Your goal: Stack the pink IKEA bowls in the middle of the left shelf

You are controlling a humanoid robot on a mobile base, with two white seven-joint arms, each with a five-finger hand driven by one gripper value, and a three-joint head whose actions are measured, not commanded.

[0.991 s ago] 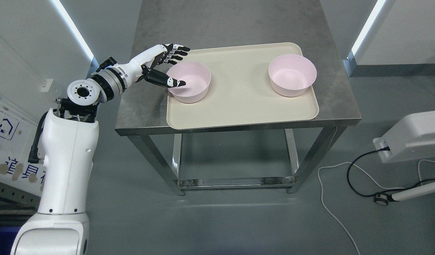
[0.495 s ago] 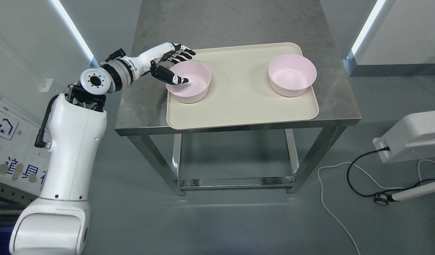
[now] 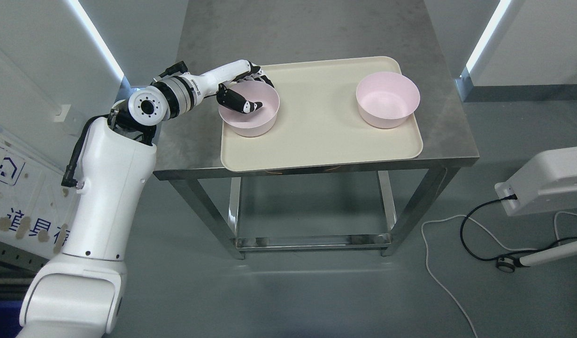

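Since second ago, my left hand (image 3: 243, 91) pushed forward; thumb now inside near pink bowl (image 3: 249, 109), fingers (image 3: 261, 77) behind rim, closing on wall. Next: lift, carry to far pink bowl (image 3: 387, 99), nest.

Steel table (image 3: 307, 28) carries a beige tray (image 3: 326, 141).

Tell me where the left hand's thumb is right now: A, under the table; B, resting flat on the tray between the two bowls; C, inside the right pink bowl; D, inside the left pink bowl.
D: the left hand has its thumb down inside the left pink bowl with the fingers curled round the far rim, while the right pink bowl stands untouched on the tray.
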